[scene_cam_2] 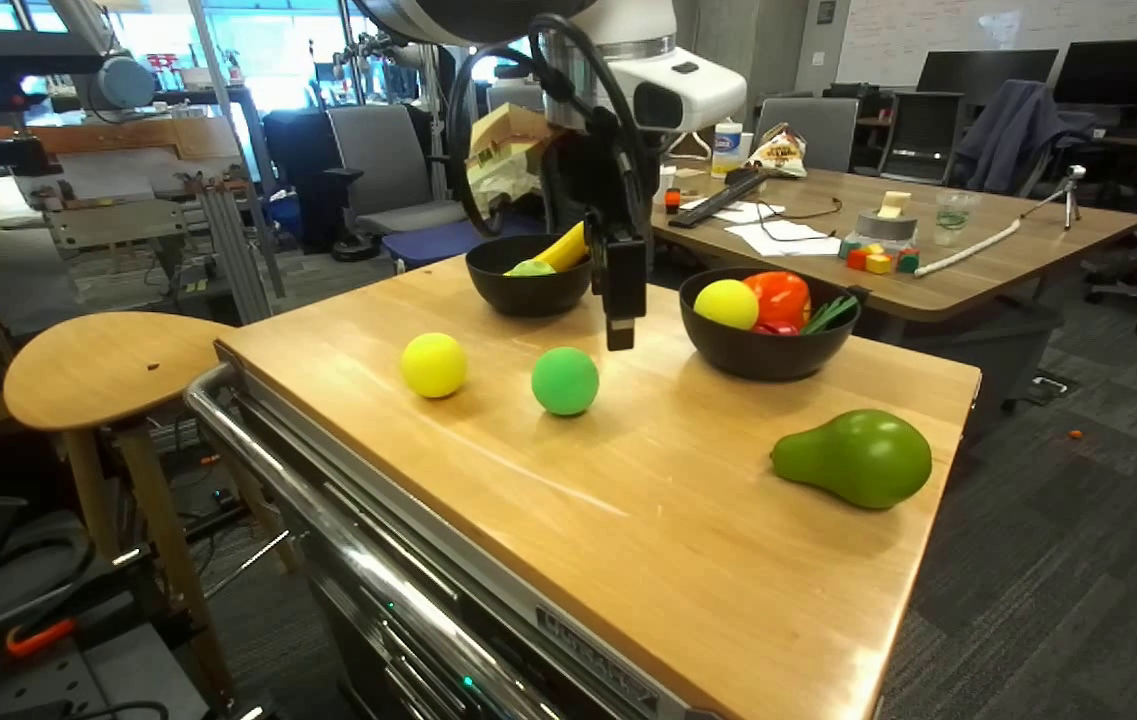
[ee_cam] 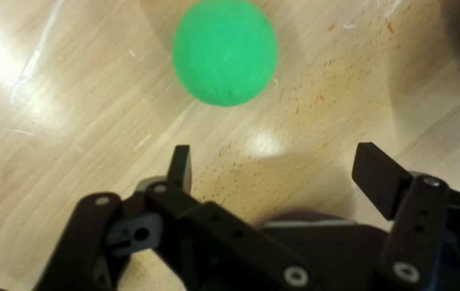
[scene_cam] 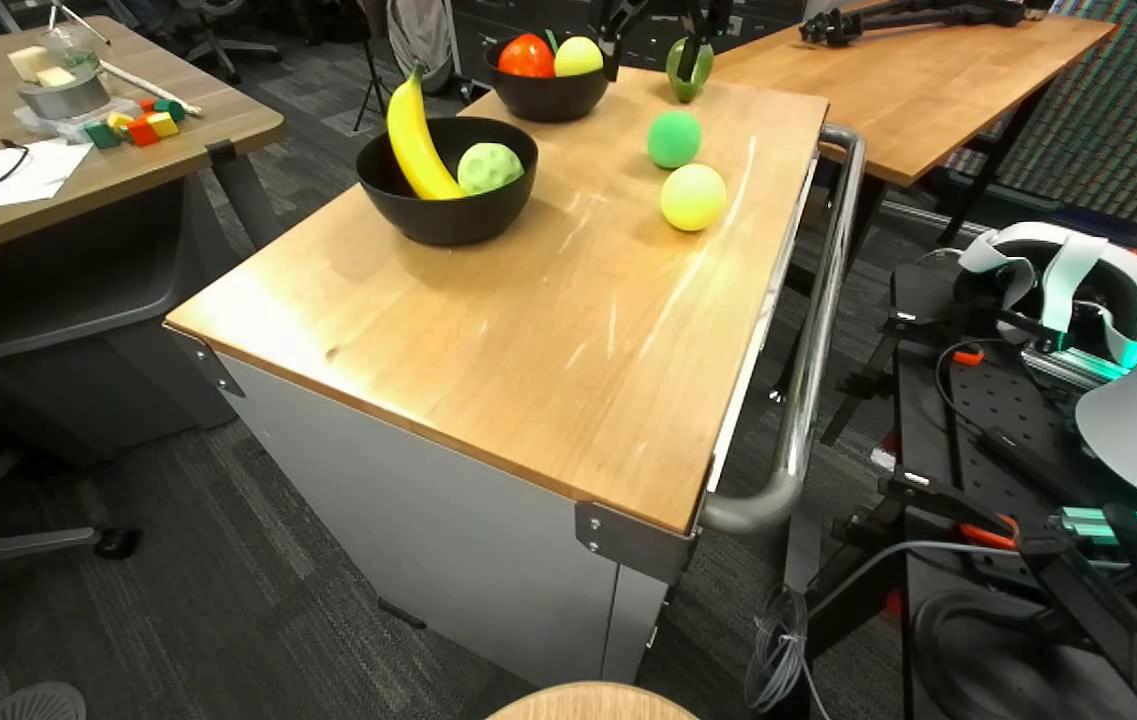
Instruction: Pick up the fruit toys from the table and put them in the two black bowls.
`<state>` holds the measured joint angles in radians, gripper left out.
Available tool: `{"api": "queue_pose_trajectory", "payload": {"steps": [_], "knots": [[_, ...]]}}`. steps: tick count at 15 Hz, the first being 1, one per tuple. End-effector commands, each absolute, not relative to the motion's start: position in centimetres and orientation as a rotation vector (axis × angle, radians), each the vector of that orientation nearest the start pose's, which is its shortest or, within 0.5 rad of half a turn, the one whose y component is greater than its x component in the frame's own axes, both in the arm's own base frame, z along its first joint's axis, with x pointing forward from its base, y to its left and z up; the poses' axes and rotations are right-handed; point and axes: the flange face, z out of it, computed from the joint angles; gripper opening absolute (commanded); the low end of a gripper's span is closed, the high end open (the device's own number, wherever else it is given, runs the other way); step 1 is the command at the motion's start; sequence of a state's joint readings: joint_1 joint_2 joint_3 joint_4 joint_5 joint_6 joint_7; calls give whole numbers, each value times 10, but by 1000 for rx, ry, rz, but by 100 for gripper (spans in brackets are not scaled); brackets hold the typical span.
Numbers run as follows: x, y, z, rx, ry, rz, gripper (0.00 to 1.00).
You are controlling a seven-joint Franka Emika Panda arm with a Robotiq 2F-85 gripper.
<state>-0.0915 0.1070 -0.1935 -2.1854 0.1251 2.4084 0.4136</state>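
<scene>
While banana (scene_cam: 416,140) in bowl (scene_cam: 450,222), fruits (scene_cam: 526,57) in other bowl (scene_cam: 550,102).

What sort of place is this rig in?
Looks like a robotics lab in an office space, most likely: robot arm, white VR headset, and a whiteboard on the back wall.

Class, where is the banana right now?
In an exterior view, the banana is in the nearer black bowl, on the left side, beside a pale green fruit, with one end rising above the rim.
</scene>
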Motion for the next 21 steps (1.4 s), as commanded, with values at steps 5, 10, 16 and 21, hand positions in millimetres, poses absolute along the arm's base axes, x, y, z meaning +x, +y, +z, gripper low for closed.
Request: {"api": "queue_pose_trajectory", "payload": {"steps": [5, 10, 16, 21], "knots": [[508, -142, 318, -2842, 999, 1, 100], [503, -134, 309, -2857, 980, 87, 56], [515, -124, 328, -2856, 966, 20, 25], [527, -84, 413, -2789, 761, -251, 19]]}}
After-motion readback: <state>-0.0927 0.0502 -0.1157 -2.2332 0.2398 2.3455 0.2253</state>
